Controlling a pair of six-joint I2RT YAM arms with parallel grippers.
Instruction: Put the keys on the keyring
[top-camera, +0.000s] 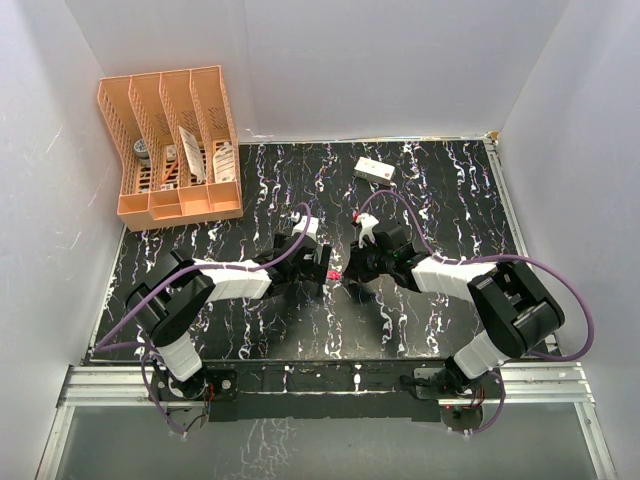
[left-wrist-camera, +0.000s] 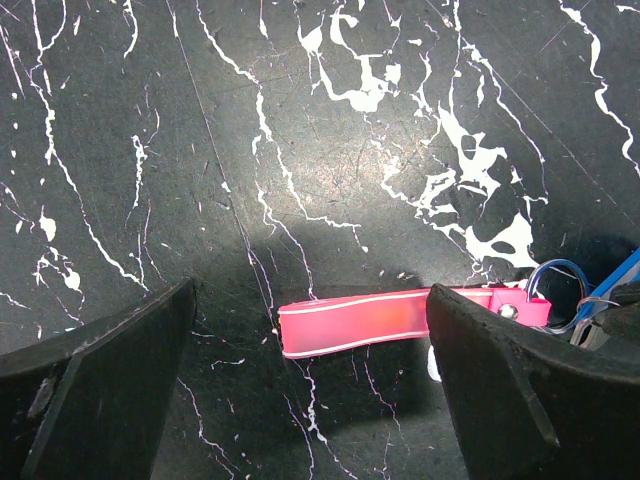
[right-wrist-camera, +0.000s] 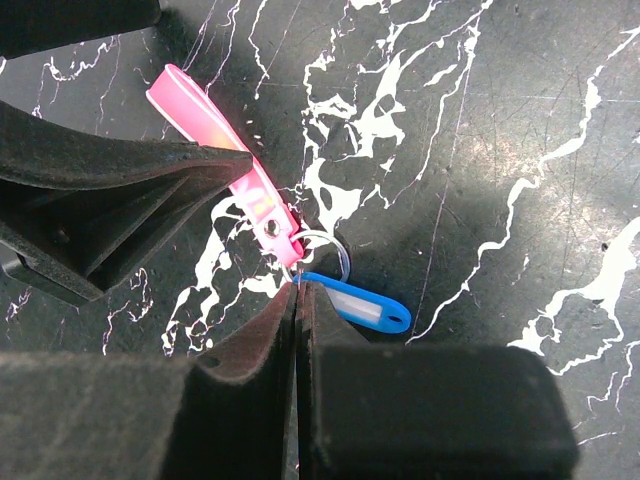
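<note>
Right pincer (right-wrist-camera: 300, 292) has its fingers pressed flat together. The tips seem to nip the keyring (right-wrist-camera: 322, 256) at its lower left edge, just where the blue key (right-wrist-camera: 365, 308) hangs off it toward the lower right of the wrist view. Left pincer (left-wrist-camera: 312, 295) stands spread wide, one finger at each lower corner of its own view, holding nothing.

The pink key (left-wrist-camera: 370, 322) lies flat on the bench (left-wrist-camera: 300, 120) between those fingers. Its long axis runs left to right across the gap, so the fingers face its two ends rather than its long edges. The free end is nearer the lower-left finger; the riveted end runs past the lower-right finger's tip and touches the ring. Whether either key is truly threaded on I cannot tell.

The left arm is the nearer one to the pink key, and a grip on it probably calls for a wrist turn first. From above, both pincers meet mid-frame, nearly touching, which leaves little room. The white box (top-camera: 374, 170) and orange file rack (top-camera: 170, 150) sit well apart toward the top.
</note>
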